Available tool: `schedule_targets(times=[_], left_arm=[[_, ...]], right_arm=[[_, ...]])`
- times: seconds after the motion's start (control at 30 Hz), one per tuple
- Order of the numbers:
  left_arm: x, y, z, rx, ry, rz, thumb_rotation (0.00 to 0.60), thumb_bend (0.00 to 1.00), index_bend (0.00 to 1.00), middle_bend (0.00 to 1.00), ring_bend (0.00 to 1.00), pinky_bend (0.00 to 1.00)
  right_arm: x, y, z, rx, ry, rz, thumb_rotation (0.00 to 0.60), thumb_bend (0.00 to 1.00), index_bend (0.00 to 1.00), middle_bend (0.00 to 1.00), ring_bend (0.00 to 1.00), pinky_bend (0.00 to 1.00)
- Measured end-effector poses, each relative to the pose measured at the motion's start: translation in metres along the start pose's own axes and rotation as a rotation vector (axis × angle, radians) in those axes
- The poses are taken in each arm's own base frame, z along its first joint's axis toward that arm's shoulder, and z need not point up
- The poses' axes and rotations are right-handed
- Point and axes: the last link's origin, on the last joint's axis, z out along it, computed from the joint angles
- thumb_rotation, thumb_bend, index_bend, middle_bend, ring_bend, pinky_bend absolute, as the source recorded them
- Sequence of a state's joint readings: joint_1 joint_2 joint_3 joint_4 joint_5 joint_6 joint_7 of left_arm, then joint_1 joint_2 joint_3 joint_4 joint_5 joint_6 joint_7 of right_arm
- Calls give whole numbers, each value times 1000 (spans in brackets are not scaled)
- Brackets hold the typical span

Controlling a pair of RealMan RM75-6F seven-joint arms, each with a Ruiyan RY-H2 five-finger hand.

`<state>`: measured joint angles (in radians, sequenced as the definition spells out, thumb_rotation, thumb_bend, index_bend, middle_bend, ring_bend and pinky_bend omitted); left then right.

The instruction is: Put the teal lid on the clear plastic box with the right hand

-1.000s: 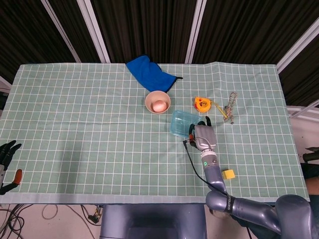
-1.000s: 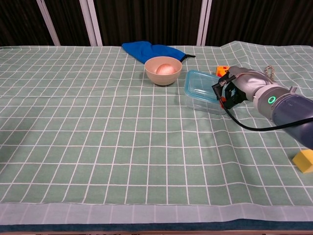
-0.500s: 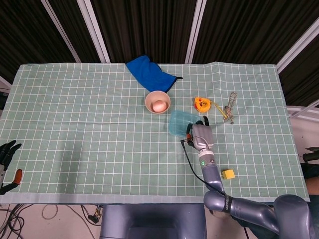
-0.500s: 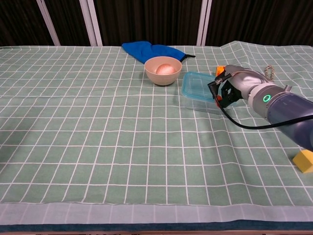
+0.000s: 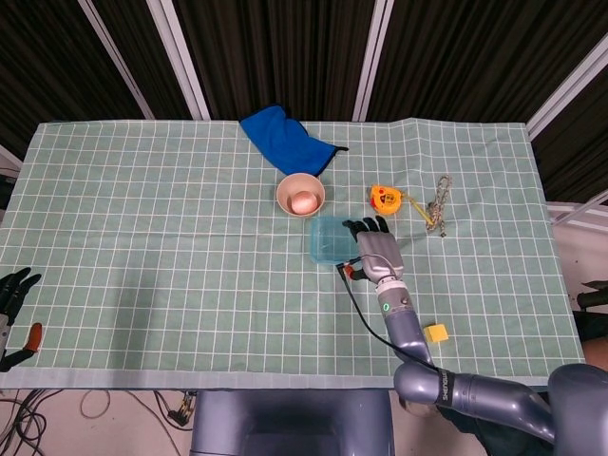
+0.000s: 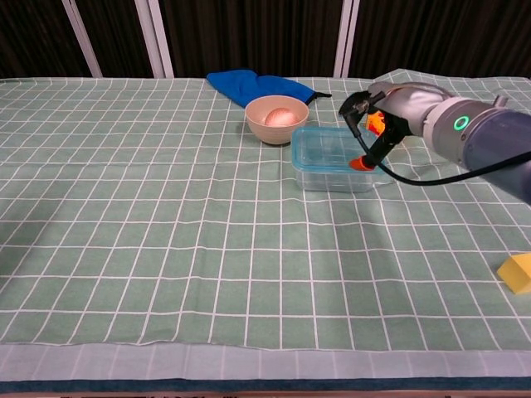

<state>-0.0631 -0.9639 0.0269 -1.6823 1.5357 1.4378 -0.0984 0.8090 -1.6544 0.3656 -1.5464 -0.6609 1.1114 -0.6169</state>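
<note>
Since a second ago the clear plastic box (image 6: 333, 160) has slid leftward across the tabletop (image 6: 166, 232), closer to the tan bowl (image 6: 277, 118), and the right hand (image 6: 377, 116) has risen from the box's right end so that it hangs above that end; its fingers (image 5: 366, 226) are spread apart and hold nothing; whether the lowest, orange-tipped finger touches the box rim I cannot tell; the teal lid (image 5: 331, 237) sits on top of the box, and from the head view it covers the opening; the box now stands just in front of the bowl, a little to its right, with a narrow gap between them; the bowl has a pinkish round thing (image 5: 302, 200) inside; behind the bowl lies a blue cloth (image 5: 282, 140), crumpled on the green checked covering; beyond the hand's fingertips sits an orange tape measure (image 5: 384, 197), and further right a small tangle of cord (image 5: 439, 203); a yellow block (image 6: 517, 273) lies near the front right edge, well apart from the box; the left hand (image 5: 13, 294) hangs above the front left end of the tabletop, fingers apart, holding nothing.
</note>
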Motion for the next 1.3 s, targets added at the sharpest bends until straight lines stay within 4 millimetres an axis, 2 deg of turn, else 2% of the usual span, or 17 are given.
schedule_targets(times=[0.1,0.33,0.57,0.7,0.9,1.3], left_arm=[[0,0,0,0,1,1,600,526,78,0,0,0],[0,0,0,-2,3,5,600,526,75,0,0,0],[0,2,-1,-18,9,16,600,526,72,0,0,0],[0,4,-3,-31,14,28,600,526,72,0,0,0],[1,6,-4,-50,30,42,600,526,71,0,0,0],[5,10,-6,-94,70,61,600,526,71,0,0,0]], right_arm=[[12,0,-3,2,18,13,600,233,4,9,41,0],[39,5,-13,-2,70,23,600,227,0,0,28,0],[66,25,-41,-7,137,-17,600,224,0,0,17,0],[79,44,-66,1,170,-38,600,223,0,0,14,0],[87,73,-102,38,222,-80,600,223,0,0,13,0],[62,164,-215,-46,282,-65,600,223,0,0,3,0]])
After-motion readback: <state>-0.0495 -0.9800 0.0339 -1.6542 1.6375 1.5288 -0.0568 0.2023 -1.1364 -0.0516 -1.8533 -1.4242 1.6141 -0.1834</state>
